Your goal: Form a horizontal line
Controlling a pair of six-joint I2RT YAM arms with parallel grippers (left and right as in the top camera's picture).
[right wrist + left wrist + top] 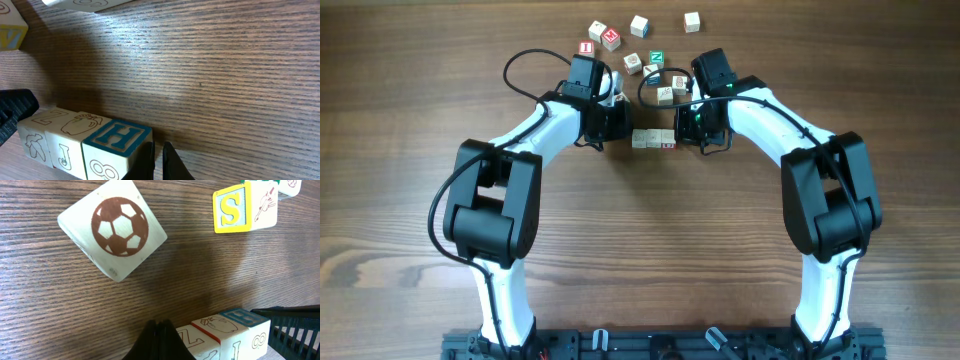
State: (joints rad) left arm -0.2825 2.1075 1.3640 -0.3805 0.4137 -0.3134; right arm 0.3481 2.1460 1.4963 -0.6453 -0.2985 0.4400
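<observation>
Table [410,120] carries the work. Left arm [495,195] and right arm [830,195] splay elbows outward, wrists turned in toward each other. The horizontal line [653,139] of three touching cubes lies between the hands, seemingly bracketed for squaring. Left gripper [159,326] has its fingers pressed together, just beside the Z end. Right gripper [157,146] is nearly closed, pinching nothing, beside the H cube [117,137].

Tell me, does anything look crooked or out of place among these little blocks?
The three-cube row sits straight, faces flush. The odd one is the soccer-ball cube nearby: it lies twisted at an angle to the row. Loose cubes beyond are scattered too.
</observation>
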